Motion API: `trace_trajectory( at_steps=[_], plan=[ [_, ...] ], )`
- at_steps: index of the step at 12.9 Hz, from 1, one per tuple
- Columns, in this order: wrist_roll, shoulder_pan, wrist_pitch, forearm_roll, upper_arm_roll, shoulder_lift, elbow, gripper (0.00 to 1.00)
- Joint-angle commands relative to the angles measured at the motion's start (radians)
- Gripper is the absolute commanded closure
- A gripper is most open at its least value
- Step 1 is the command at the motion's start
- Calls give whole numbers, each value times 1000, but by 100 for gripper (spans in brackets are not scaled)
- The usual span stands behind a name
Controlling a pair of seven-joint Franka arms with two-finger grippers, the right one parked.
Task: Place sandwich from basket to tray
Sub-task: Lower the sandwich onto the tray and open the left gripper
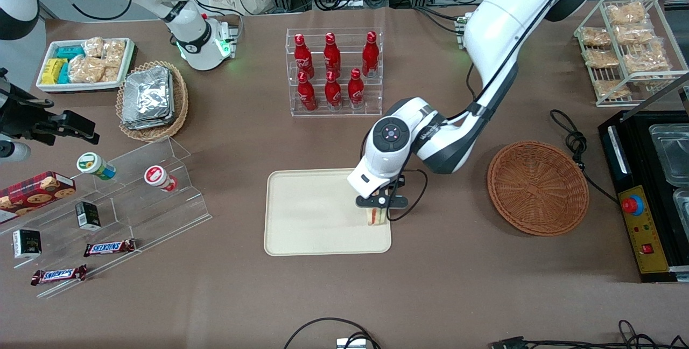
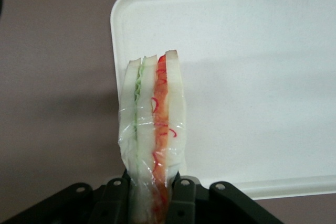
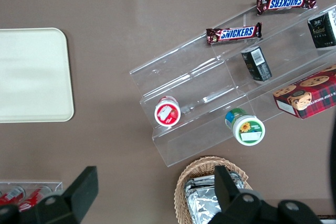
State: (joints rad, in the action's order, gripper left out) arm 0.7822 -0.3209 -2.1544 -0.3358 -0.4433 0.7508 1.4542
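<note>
Brown counter [image 1: 457,284] fills my front view, with the tray [image 1: 307,214] near its middle. My gripper [image 1: 375,210] hangs over the tray's right edge at about 3 o'clock of its centre, toward the working arm's end. I see the jaws closed on the sandwich [image 2: 153,124], pressing its wrapped bread from both sides, cut edge pointing away from the wrist. From the tray, the basket [image 1: 537,187] sits at 3 o'clock, well apart, and bottles [image 1: 332,71] at 12.

Brown table [image 1: 457,284] with tray [image 1: 307,220], basket [image 1: 538,187], bottle rack [image 1: 334,71], hand [image 1: 375,213] above.
</note>
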Motion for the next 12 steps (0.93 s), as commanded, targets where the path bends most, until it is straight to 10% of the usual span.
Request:
trace_trajectory(
  at_steps=[1,9,12],
  plan=[
    [29,-24,-1,-42,6,45,-48,74],
    [38,-40,-30,-84,6,93,-63,63],
    [42,-41,-30,-88,6,97,-64,24]
  ],
)
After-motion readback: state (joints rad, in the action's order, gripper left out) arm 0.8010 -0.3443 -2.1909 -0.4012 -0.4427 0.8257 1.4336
